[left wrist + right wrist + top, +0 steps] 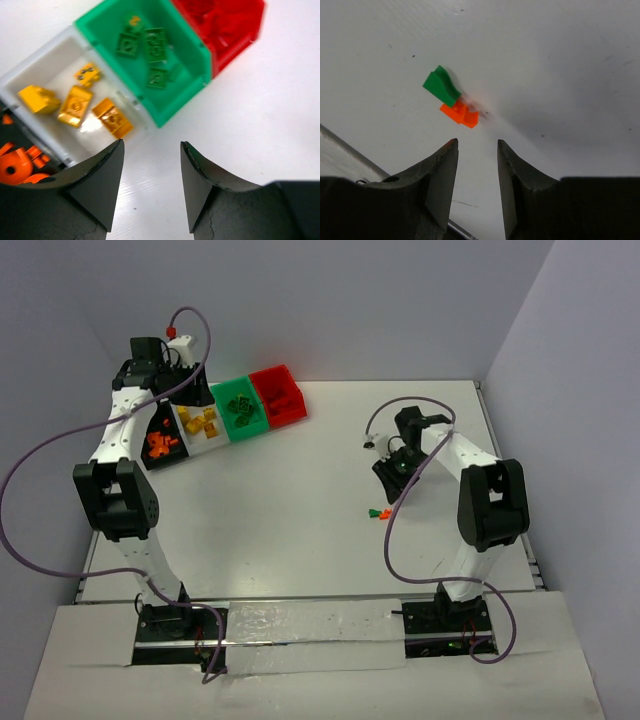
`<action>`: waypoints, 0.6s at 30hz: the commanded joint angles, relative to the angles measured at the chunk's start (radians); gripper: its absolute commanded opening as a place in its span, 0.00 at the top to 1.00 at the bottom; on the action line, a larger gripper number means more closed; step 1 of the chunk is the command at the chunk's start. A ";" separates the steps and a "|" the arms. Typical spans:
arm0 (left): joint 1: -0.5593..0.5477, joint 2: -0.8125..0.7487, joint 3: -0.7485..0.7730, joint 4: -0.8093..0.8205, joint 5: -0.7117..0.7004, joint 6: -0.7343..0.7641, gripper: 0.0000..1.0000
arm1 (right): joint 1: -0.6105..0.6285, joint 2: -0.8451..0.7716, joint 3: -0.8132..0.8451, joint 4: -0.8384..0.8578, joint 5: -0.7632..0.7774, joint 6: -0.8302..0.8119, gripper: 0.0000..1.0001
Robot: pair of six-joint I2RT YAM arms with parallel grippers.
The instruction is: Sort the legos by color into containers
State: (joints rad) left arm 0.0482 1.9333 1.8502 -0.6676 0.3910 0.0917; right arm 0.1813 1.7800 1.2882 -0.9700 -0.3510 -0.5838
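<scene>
Four containers stand in a row at the back left: black [152, 464], white [205, 447], green [250, 432] and red [285, 420]. Orange legos [15, 167] lie in the black one, yellow legos [75, 105] in the white bin [40, 59], and green legos [155, 45] in the green bin [172, 107]. My left gripper [152, 142] hangs open and empty over the table just in front of the white bin. A green lego [441, 86] and an orange lego [460, 113] lie touching on the table. My right gripper [477, 141] is open just short of them, holding nothing.
The red bin [235, 45] sits at the row's right end. Purple cables loop from both arms, one cable end [367, 443] hanging close to the right gripper [388, 472]. Walls close the table at the back and on both sides.
</scene>
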 commanded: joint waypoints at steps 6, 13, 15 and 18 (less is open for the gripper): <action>-0.008 -0.045 -0.034 -0.038 0.107 0.006 0.43 | 0.046 -0.094 -0.022 -0.065 -0.059 -0.145 0.58; -0.011 -0.061 -0.061 -0.015 0.084 -0.023 0.43 | 0.070 -0.117 -0.063 -0.054 -0.035 -0.107 0.57; -0.011 -0.069 -0.071 -0.003 0.079 -0.030 0.43 | 0.077 -0.121 -0.075 -0.038 -0.025 -0.074 0.57; -0.013 -0.075 -0.079 0.003 0.080 -0.027 0.43 | 0.082 -0.129 -0.094 0.007 -0.009 -0.045 0.55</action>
State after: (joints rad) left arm 0.0399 1.9185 1.7750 -0.6956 0.4610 0.0763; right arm 0.2495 1.7042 1.2108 -1.0172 -0.3827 -0.6729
